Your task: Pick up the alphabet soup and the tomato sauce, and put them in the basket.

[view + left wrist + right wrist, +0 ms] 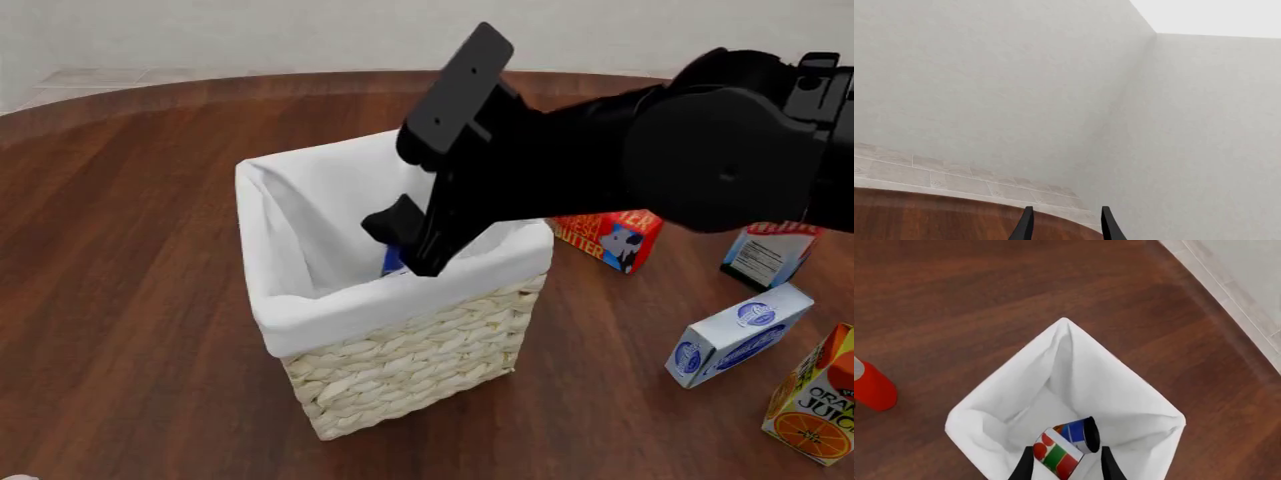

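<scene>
While the red-and-green-labelled tomato sauce can sits pinched between the right gripper's fingers, it hangs inside the mouth of the tall cream wicker basket with its white cloth liner. The blue-and-orange alphabet soup can lies just behind it, down in the basket. The left gripper holds nothing, its fingers apart above the brown wooden table. Right of the basket stand a red carton, a blue-and-white carton and an orange juice carton.
</scene>
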You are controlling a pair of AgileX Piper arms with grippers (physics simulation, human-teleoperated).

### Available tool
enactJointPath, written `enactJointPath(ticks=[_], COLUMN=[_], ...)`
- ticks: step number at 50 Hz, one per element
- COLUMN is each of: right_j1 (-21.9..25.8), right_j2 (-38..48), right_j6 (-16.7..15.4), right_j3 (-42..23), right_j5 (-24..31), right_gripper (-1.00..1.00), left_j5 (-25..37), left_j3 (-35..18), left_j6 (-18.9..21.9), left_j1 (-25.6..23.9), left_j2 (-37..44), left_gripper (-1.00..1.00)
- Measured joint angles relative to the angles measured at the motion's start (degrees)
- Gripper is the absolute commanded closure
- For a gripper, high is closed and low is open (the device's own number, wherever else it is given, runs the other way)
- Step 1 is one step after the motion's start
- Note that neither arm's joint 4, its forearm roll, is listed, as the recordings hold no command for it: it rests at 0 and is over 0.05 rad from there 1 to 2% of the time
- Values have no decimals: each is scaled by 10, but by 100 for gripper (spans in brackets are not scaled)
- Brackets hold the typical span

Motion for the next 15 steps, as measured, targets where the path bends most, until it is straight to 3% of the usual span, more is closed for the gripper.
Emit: enactJointPath(ticks=[15], right_j1=[0], right_j2=[-9], right_j6=[-8], right_j3=[-11], right_j5=[9], right_gripper=[-100], left_j5=[0], left_j3=[0], left_j6=[0], left_j1=[0], left_j2=[0], left_gripper=[-100])
